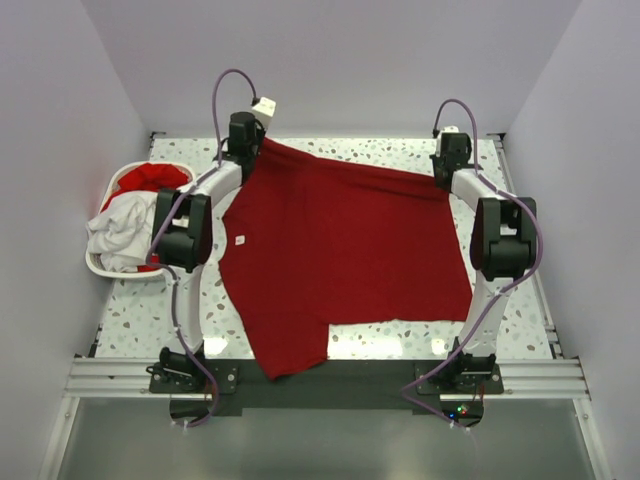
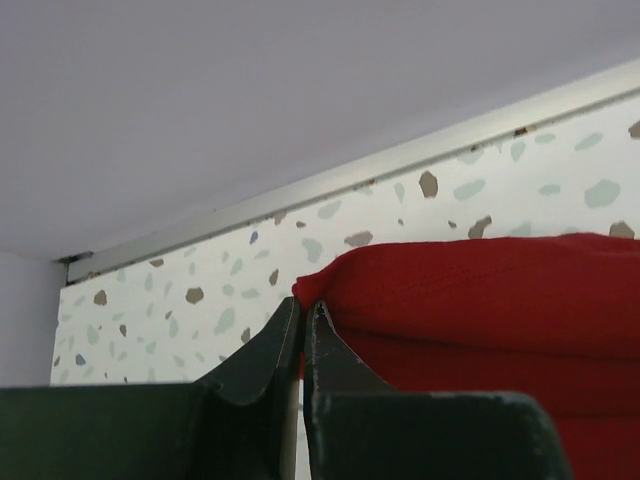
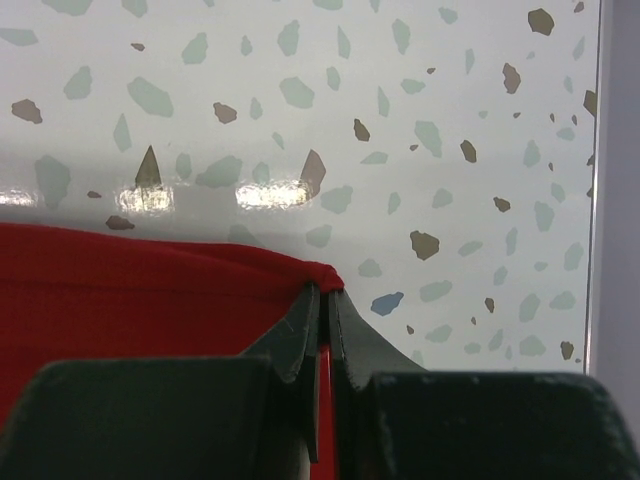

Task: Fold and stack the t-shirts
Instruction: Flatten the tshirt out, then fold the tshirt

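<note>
Left gripper (image 2: 303,308): fingers pinched narrow on a far corner of the red t-shirt (image 1: 340,250), with cloth bunched right at the tips. Right gripper (image 3: 325,292): same, jaws closed on the other far corner, with the red edge wedged between the pads. The held edge runs left to right across the back of the table (image 1: 140,320), taut between my two grips.

Key relation: all the rest of the shirt lies on the near side of the fingers and spreads toward the bases. One sleeve hangs over the near edge. The neck label (image 1: 239,240) sits at the left, so I judge the neck-to-hem axis runs left to right, parallel to the held edge. Each arm is on its own corner and the right is nearer. Any fold from here means drawing both corners toward me together.

Both arms reach far forward with elbows high and wrists dropped at the back edge, the left a bit deeper.

The laundry basket (image 1: 97,266) sits far left, holding a white t-shirt (image 1: 120,232) and another red one (image 1: 155,178).
</note>
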### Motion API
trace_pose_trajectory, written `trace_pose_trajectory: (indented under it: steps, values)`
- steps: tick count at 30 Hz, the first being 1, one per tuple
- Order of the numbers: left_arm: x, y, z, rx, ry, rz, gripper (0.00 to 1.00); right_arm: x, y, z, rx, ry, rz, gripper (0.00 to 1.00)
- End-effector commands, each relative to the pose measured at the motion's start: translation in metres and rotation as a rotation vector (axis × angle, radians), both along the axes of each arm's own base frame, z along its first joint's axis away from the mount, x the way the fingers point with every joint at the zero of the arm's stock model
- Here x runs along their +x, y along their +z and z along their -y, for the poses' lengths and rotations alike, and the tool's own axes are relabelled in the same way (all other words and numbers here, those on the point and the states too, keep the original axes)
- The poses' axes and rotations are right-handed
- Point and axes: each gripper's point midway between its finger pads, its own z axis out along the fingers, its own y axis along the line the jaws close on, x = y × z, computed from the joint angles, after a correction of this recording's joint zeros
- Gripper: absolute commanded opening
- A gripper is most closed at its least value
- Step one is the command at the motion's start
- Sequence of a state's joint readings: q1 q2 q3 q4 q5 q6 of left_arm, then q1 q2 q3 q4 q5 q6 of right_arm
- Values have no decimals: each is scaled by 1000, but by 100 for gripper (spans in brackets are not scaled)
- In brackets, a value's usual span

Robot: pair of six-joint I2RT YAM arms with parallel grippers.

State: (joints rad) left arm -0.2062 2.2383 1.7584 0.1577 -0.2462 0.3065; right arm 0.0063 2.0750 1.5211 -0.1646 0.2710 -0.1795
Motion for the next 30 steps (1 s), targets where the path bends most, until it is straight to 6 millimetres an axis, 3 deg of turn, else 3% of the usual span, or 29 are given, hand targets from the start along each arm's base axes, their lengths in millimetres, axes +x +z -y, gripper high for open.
trace_pose_trajectory:
  steps: [1,6,7,8,9,13,20,30]
  values:
    - [-12,44,-10,-15,31,79,0,3,37,6,-25,-6,74,0]
    - [-37,35,-19,-1,60,15,0,-10,40,6,-31,-12,71,0]
    - [-42,43,-20,-7,63,23,0,-12,41,7,-35,-16,74,0]
    - [-48,38,-22,-7,66,4,0,-14,43,8,-37,-19,75,0]
    - [-55,46,-21,-16,69,10,0,-17,45,8,-40,-20,79,0]
    - [-74,47,-23,-36,69,-22,0,-25,54,9,-42,-27,93,0]
    - [-112,25,-20,-35,58,-145,0,-42,61,13,-48,-58,94,0]
    - [-167,1,-22,-88,105,-258,0,-65,46,20,-79,-86,50,0]
